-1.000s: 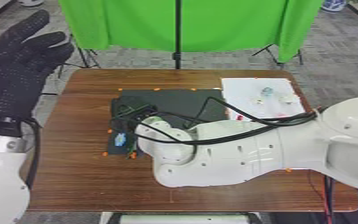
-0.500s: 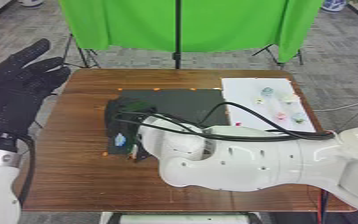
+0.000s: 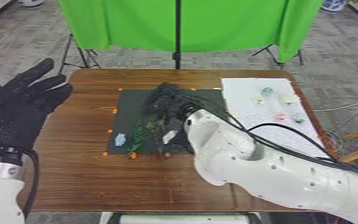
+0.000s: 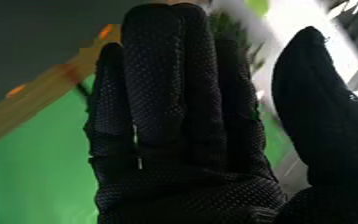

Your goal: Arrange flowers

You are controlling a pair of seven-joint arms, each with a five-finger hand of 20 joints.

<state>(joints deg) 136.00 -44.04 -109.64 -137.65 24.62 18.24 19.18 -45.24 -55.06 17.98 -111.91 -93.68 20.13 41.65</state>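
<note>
Right robot hand (image 3: pixel 165 101) released over dark mat (image 3: pixel 132 104), what seems a green sprig (image 3: pixel 139 136) nearby, left robot hand (image 3: pixel 23 102) raised off to the side

Looks like a lab: robot arms (image 3: pixel 273 175), green backdrop (image 3: pixel 233 25).

the left hand (image 3: pixel 17 107) is black; the right hand (image 3: pixel 164 102), black with pale dotting. the table (image 3: pixel 73 175) is brown, the mat (image 3: pixel 129 107) dark grey, the sheet (image 3: pixel 242 95) white, the sprig (image 3: pixel 138 137) green, a flower (image 3: pixel 282 116) pink, the curtain (image 3: pixel 135 25) bright green.
</note>
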